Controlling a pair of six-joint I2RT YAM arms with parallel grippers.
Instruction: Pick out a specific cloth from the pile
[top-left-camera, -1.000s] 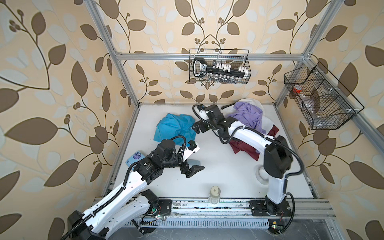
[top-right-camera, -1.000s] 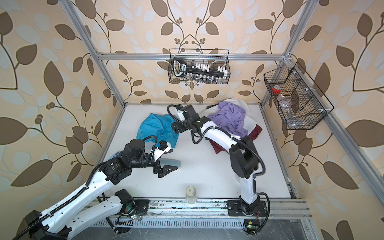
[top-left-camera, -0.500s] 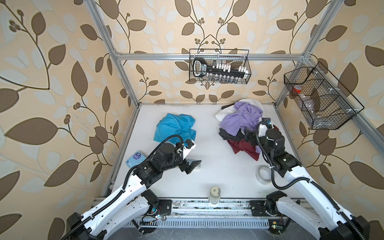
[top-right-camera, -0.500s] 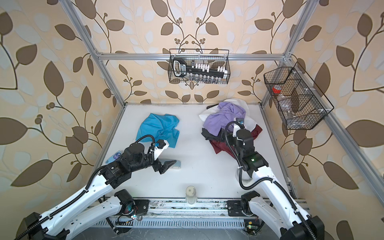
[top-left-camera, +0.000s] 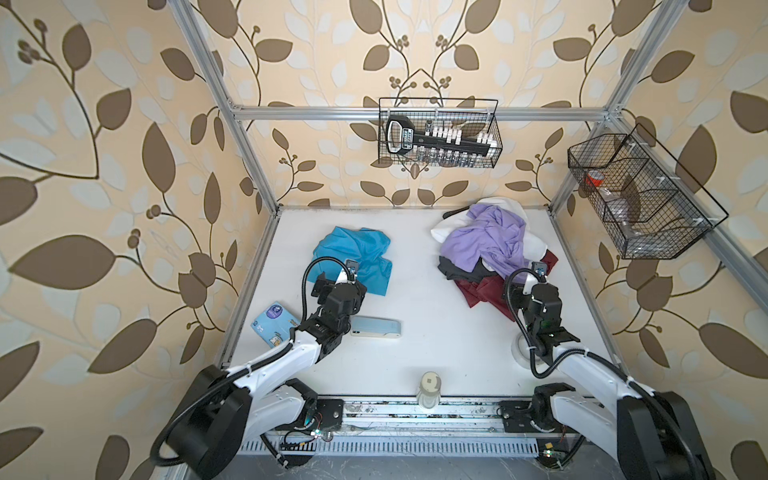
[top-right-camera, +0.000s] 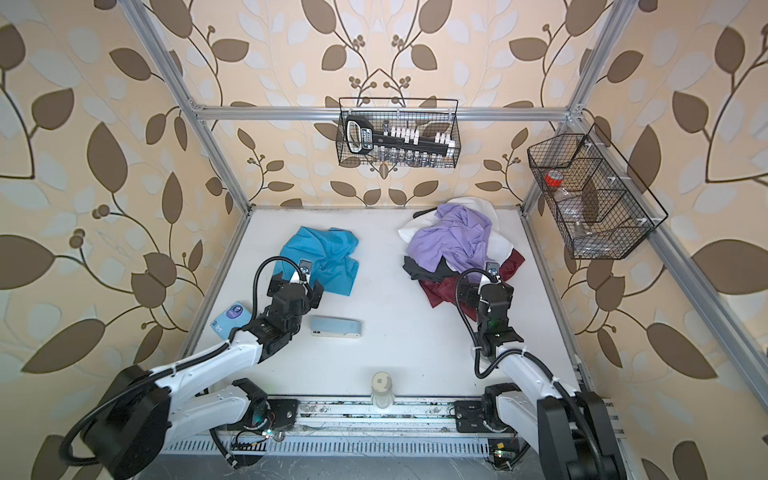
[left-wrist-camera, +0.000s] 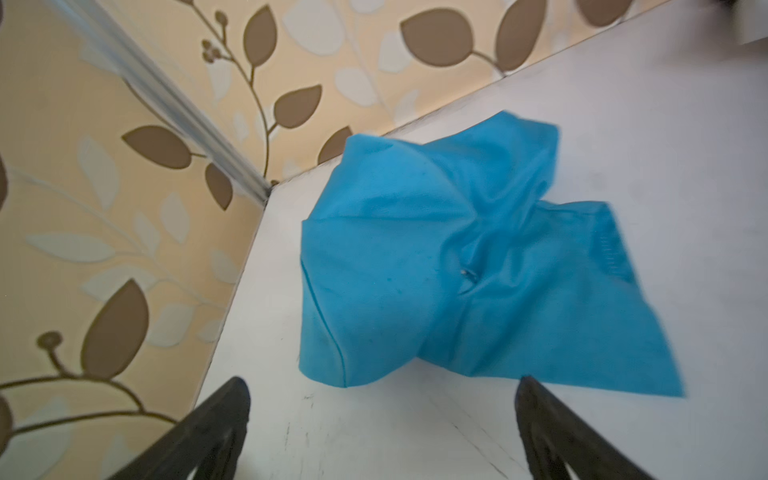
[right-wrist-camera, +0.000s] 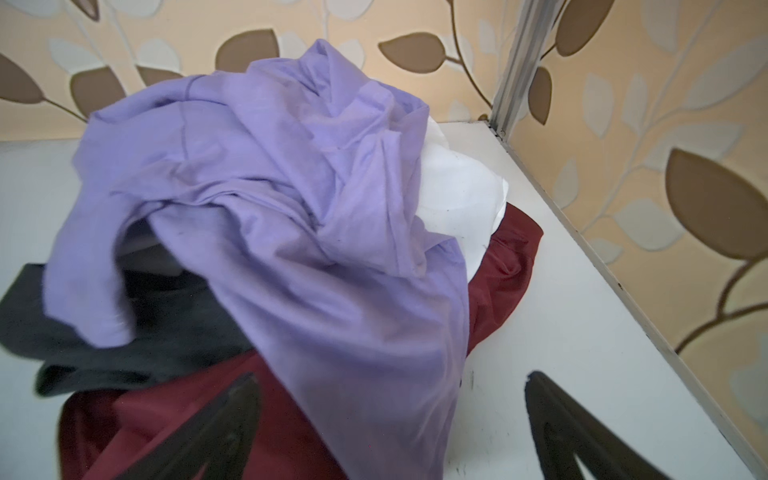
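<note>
The left gripper (left-wrist-camera: 382, 380) is open and empty, with the cloth (left-wrist-camera: 436, 249) lying just ahead of it. The right gripper (right-wrist-camera: 392, 376), also open, faces the pile (right-wrist-camera: 291, 187) directly before it.

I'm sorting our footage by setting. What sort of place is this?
Probably a robot test cell dressed like a home: wallpaper panels on an aluminium frame, robot arms mounted on a front rail, and a pile of clothes.

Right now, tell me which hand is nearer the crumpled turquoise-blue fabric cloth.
Left. The left hand, open, is at the edge of the turquoise-blue fabric cloth; the right hand is across the white table, by the lavender-and-maroon garment pile.
</note>
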